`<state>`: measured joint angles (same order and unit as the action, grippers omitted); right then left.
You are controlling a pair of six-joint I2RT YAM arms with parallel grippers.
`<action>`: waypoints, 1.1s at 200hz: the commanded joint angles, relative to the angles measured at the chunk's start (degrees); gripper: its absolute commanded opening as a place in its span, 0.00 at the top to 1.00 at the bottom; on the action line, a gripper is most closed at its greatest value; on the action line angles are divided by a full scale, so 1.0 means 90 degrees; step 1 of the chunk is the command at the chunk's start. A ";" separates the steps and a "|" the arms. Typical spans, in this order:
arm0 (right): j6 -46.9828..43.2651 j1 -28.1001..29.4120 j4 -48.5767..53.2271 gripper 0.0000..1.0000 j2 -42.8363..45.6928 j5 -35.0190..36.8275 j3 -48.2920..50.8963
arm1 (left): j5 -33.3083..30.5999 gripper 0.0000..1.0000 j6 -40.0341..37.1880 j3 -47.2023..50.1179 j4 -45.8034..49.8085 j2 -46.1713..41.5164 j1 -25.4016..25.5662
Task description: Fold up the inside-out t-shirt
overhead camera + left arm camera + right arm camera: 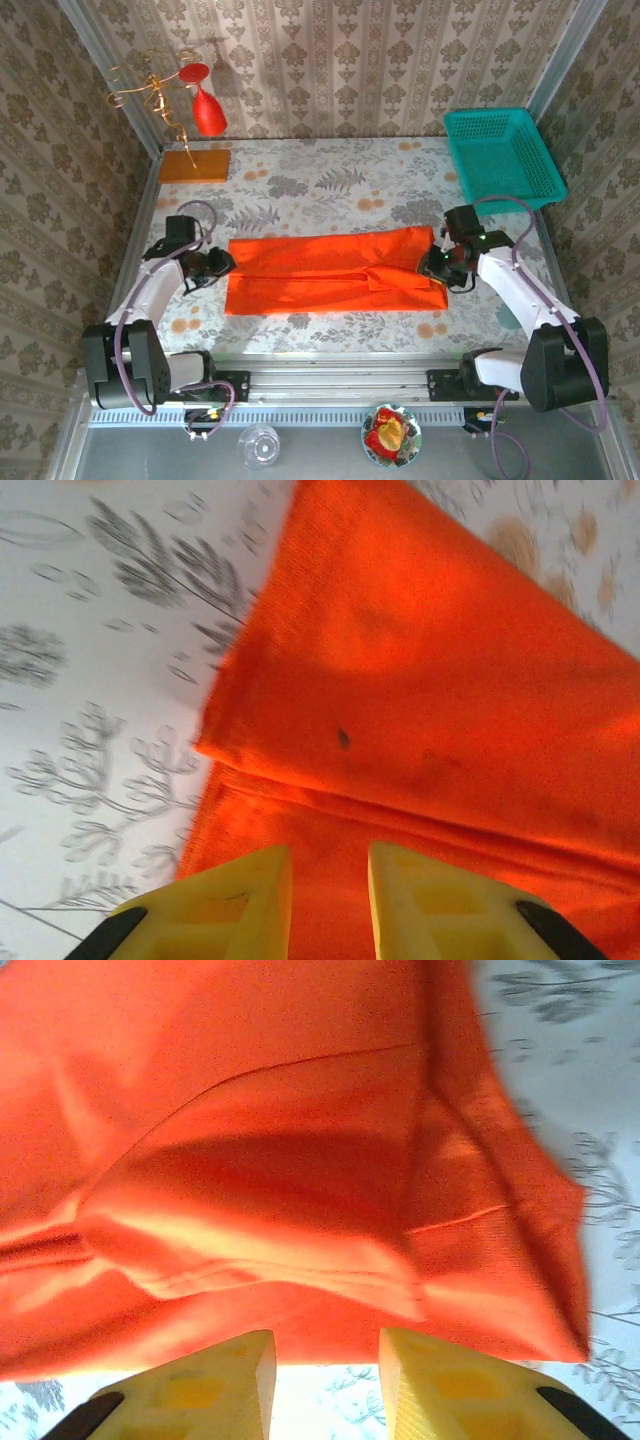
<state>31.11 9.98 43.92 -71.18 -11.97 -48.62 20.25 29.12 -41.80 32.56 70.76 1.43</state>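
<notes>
The inside-out t-shirt lies flat on the floral table as a long orange-red rectangle, folded lengthwise. My left gripper is at its left end. In the left wrist view its yellow fingers stand apart above the cloth, with a folded layer's edge just ahead, and the left gripper holds nothing. My right gripper is at the shirt's right end. In the right wrist view the right gripper is open just short of the shirt's edge, with bare table between the jaws.
A teal basket stands at the back right. At the back left are an orange-brown board and a red wine glass hanging on a wire stand. A clear glass and a small bowl sit below the front rail.
</notes>
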 commanded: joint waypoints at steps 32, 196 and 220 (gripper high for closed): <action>0.0175 0.1955 -0.0657 0.65 -0.0897 0.0309 -0.0447 | -0.0023 0.73 0.0825 0.0051 -0.0498 0.0259 0.1228; 0.0337 0.3201 -0.0210 0.93 -0.3183 0.1994 -0.1702 | -0.0170 0.73 0.0963 0.0306 -0.0785 0.0543 0.1617; 0.0324 0.3252 0.0274 1.00 -0.2965 0.2022 -0.1859 | -0.0170 0.73 0.0946 0.0289 -0.0763 0.0545 0.1618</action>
<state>33.39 38.52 40.62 -100.47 4.12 -63.11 19.42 37.34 -39.48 25.26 75.90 15.77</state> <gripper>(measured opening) 0.066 0.272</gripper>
